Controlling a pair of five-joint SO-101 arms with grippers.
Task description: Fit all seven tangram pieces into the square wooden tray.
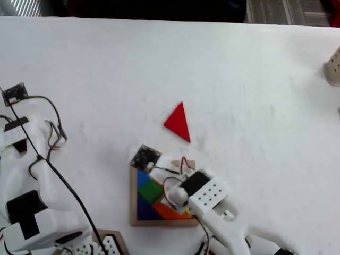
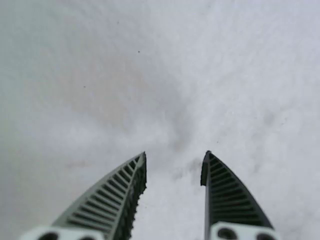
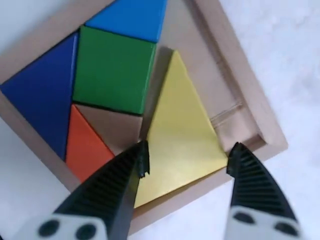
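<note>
The square wooden tray [image 1: 133,204] lies near the table's front, with my right arm over its right side. Inside the tray [image 3: 240,80] sit a light blue piece [image 3: 130,17], a green square [image 3: 112,70], a dark blue triangle [image 3: 42,100] and an orange triangle [image 3: 85,147]. A yellow triangle [image 3: 182,135] lies tilted in the tray's free part. My right gripper [image 3: 190,150] is open and straddles it. A red triangle [image 1: 178,122] lies on the white table beyond the tray. My left gripper [image 2: 175,155] hangs open over bare table.
My left arm [image 1: 32,212] and its cables take up the table's front left. A brown wooden edge [image 1: 118,236] shows beside it at the front. A beige perforated object [image 1: 333,66] stands at the far right edge.
</note>
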